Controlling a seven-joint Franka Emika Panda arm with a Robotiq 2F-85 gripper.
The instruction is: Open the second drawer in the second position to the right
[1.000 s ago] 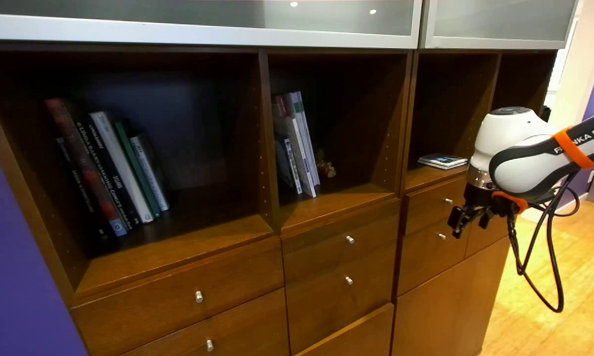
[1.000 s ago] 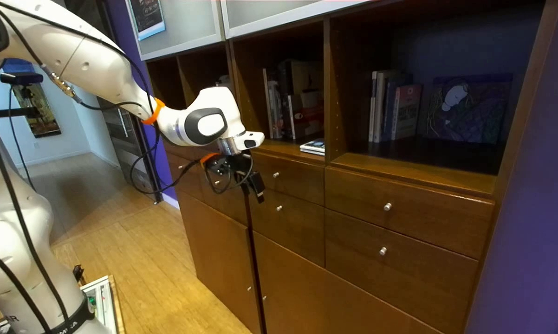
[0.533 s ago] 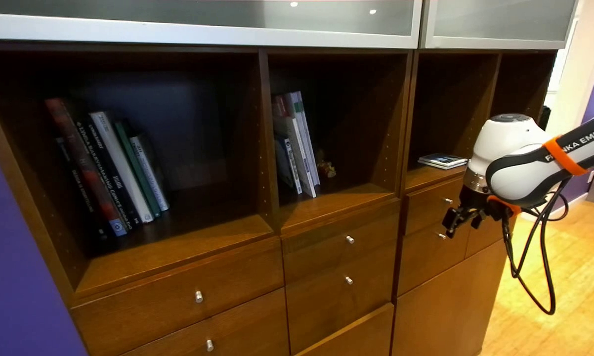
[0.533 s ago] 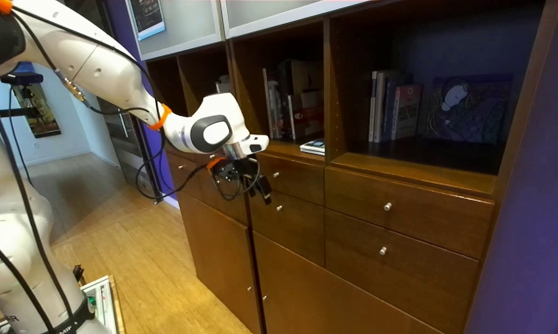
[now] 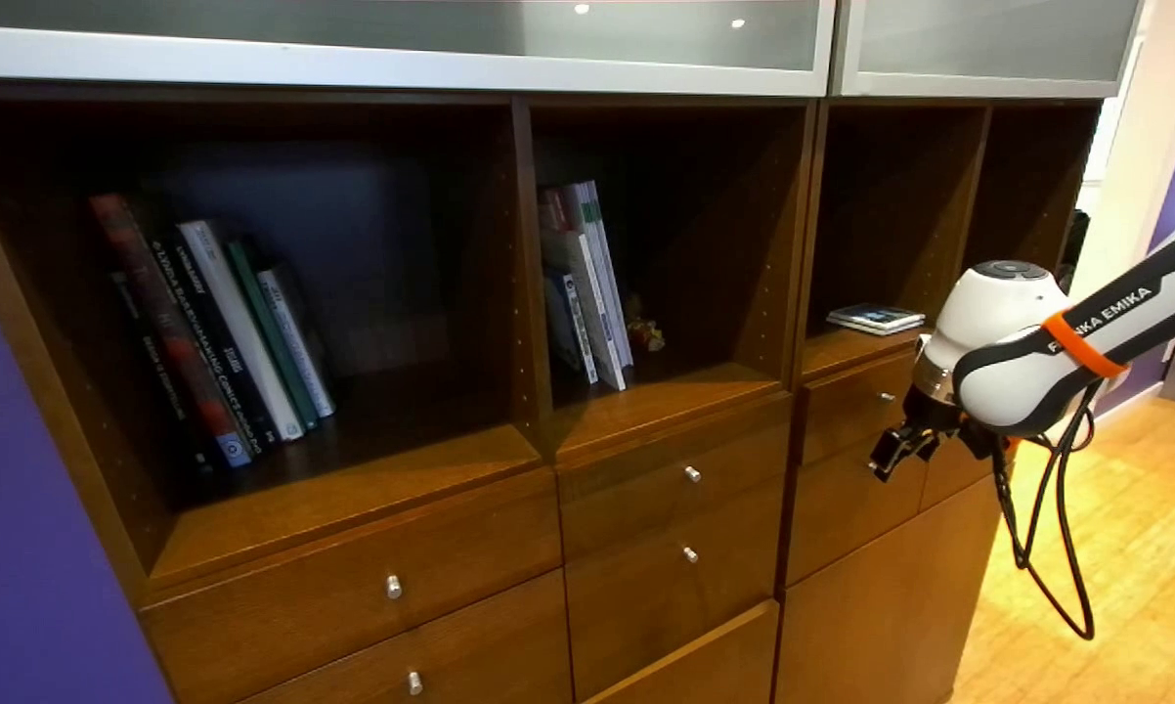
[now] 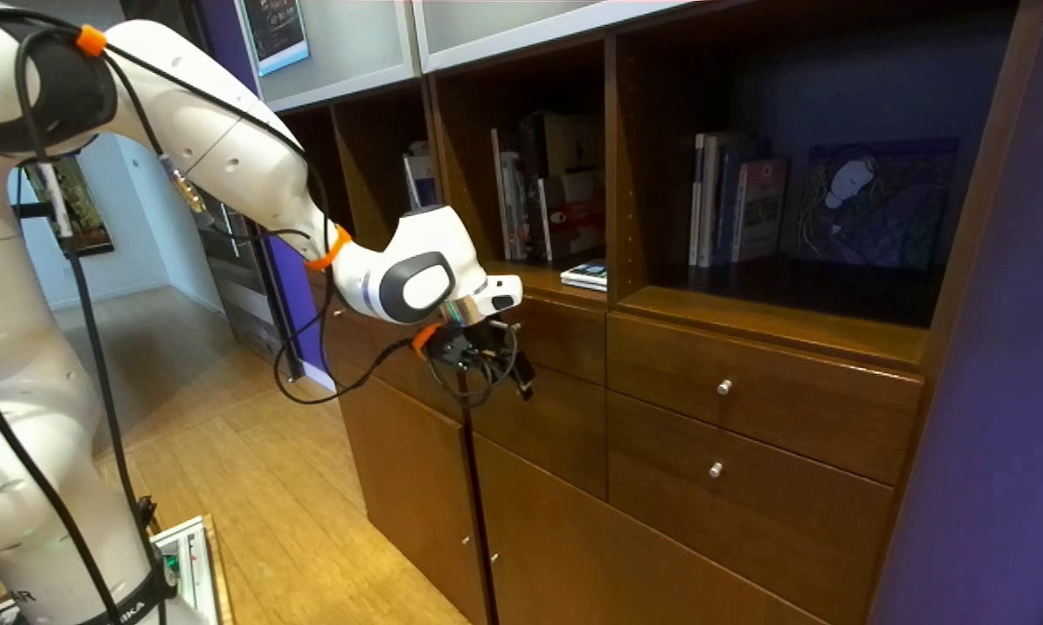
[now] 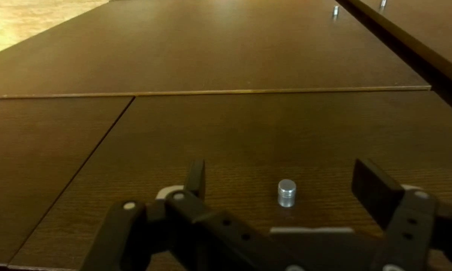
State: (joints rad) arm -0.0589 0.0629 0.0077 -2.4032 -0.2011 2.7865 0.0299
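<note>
– Please tell me, where is the second drawer [image 5: 842, 528]?

– In an exterior view I find it at four o'clock from the middle, directly below another drawer [image 5: 842, 416], and it is closed.

– And how does your gripper [image 7: 280, 178] stand?

– I have it in front of this drawer, with the fingers [image 7: 376, 192] well spread. In the wrist view the silvery knob [image 7: 287, 192] shows between them, toward five o'clock, with a gap on each side. A brown panel [image 7: 211, 49] lies at twelve o'clock.
</note>
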